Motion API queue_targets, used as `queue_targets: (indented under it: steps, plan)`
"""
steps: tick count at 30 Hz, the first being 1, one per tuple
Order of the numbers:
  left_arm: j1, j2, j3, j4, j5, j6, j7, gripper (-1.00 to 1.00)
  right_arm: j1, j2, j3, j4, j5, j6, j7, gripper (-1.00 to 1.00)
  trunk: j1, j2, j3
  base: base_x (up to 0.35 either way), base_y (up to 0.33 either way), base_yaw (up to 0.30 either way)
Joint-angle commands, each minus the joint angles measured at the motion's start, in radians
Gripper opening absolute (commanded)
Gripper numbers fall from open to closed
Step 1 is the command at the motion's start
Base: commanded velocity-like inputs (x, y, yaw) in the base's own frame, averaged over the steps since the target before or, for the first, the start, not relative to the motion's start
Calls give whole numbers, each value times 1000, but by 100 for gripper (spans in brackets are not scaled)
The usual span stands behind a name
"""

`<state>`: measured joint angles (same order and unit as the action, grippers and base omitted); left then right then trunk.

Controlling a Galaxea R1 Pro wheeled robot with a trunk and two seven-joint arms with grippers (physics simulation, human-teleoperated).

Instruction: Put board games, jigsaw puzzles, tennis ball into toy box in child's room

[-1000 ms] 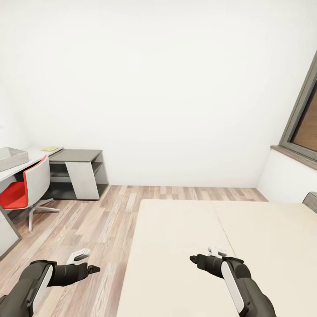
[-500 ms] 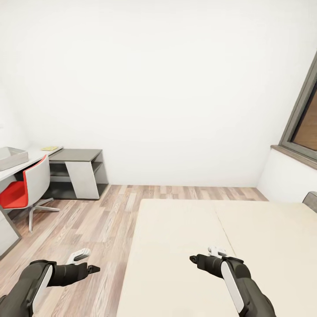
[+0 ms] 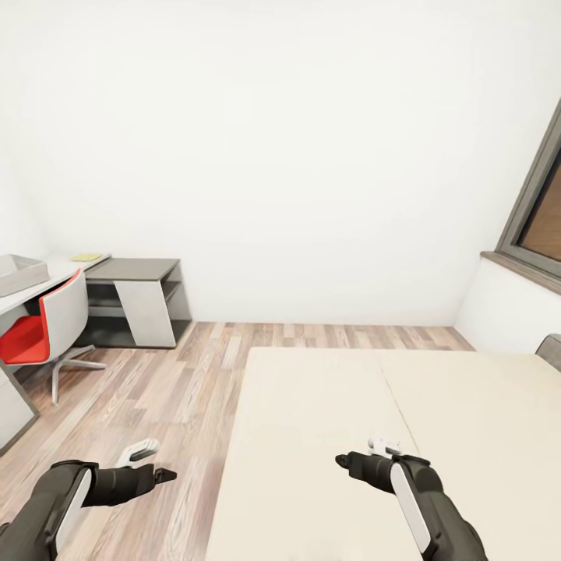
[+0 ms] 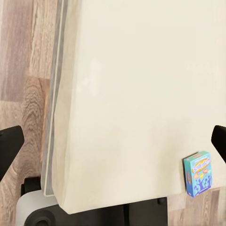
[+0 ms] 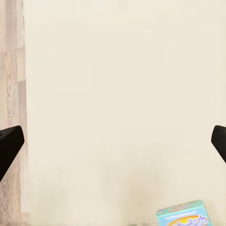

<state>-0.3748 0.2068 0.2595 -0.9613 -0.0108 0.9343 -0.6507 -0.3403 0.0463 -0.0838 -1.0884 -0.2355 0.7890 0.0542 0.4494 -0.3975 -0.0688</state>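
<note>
Since the earlier head frames the whole picture has slipped slightly upward and sideways, which reads as the head camera tilting rather than any object moving: the toy box (image 3: 19,274), the red chair (image 3: 39,335) and the dark grey cabinet (image 3: 136,300) at the left edge all sit a little differently in the frame, while both arms hold the same pose at the bottom. The left gripper (image 3: 148,461) hangs over the wood floor (image 3: 156,389) at lower left, and the right gripper (image 3: 372,453) hovers over the bed (image 3: 374,436) at lower centre; both have their fingers spread wide apart and empty, probably kept ready for a pick. The toy box stands on the table (image 3: 54,276) at the far left, well apart from the robot, with a small yellowish flat item (image 3: 86,257) beyond it, too small to identify. In the left wrist view a mostly blue board game (image 4: 197,173) lies flat on the beige mattress near its edge, and the right wrist view catches the top of that kind of box (image 5: 183,214) at the lower edge of the frame. Its lid carries colourful lettering, but the words are too blurred to read. The game appears to lie close below the robot, so the next move likely calls for lowering a gripper toward it.
</note>
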Motion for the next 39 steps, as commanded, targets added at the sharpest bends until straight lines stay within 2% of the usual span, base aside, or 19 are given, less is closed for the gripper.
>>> queue_targets:
  steps: [1, 9, 14, 19, 26, 30, 31, 37, 39]
  plan:
    - [-1, 0, 2, -1, 0, 7, -5, 100, -3, 1, -4, 7, 3, 5, 6, 100, 1, -2, -4, 0, 0, 0]
    - [-1, 3, 4, -1, 5, 7, -14, 100, -10, 0, -4, 64, 5, 1, 6, 100, 1, -2, -17, 0, 0, 0]
    - [-1, 15, 5, -2, 7, 8, -46, 100, -12, 0, -4, 75, 6, 1, 6, 100, 1, -2, -25, 0, 0, 0]
    - [-1, 37, 8, -2, 8, 8, -116, 100, -12, -2, -4, 82, 7, -1, 6, 100, 1, -2, -34, 0, 0, 0]
    - [-1, 64, 40, -2, 7, 8, -263, 100, -30, -5, -4, 112, 7, -4, 6, 100, 1, -2, -45, 0, 0, 0]
    - [-1, 72, 60, -2, 4, 8, -339, 100, -58, -6, -5, 172, 7, -10, 6, 100, 1, -2, -52, 0, 0, 0]
    - [-1, 76, 66, -2, 3, 8, -365, 100, -75, -7, -5, 213, 8, -21, 6, 100, 1, -2, -53, 0, 0, 0]
    - [-1, 88, 73, -2, 3, 8, -405, 100, -128, -19, -5, 344, 8, -77, 6, 100, 1, -2, -63, 0, 0, 0]
    - [-1, 88, 73, -2, 3, 8, -407, 100, -132, -21, -5, 357, 8, -82, 6, 100, 1, -2, -67, 0, 0, 0]
